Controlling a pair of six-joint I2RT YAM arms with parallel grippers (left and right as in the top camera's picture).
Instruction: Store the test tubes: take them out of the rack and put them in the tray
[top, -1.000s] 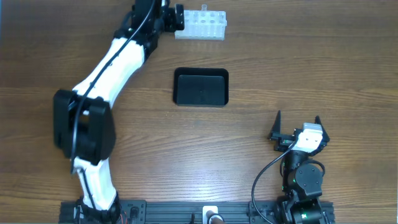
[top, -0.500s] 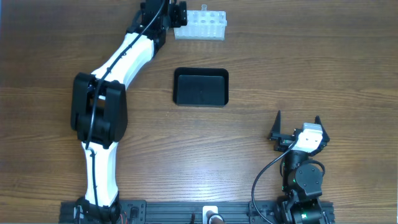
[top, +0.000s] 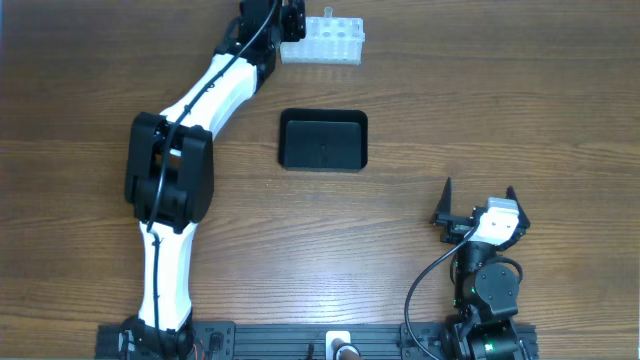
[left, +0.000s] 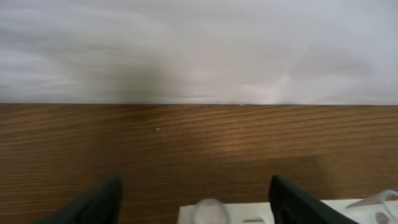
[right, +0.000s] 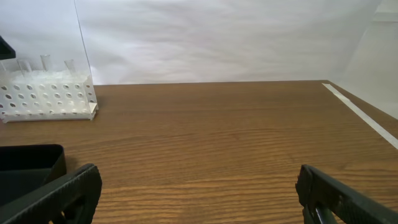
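Wood-grain worktop. Rack at far edge, long axis left-right, test tubes upright in it. Black tray just nearer, empty. Left hand at rack's left end, spread wide, one tube between fingers. Right hand wide open, well apart.

You have a translucent white rack, dotted with rows of small holes, at the top view's upper centre, and a plain black tray mid-frame. The table is brown, with fine wood grain throughout.
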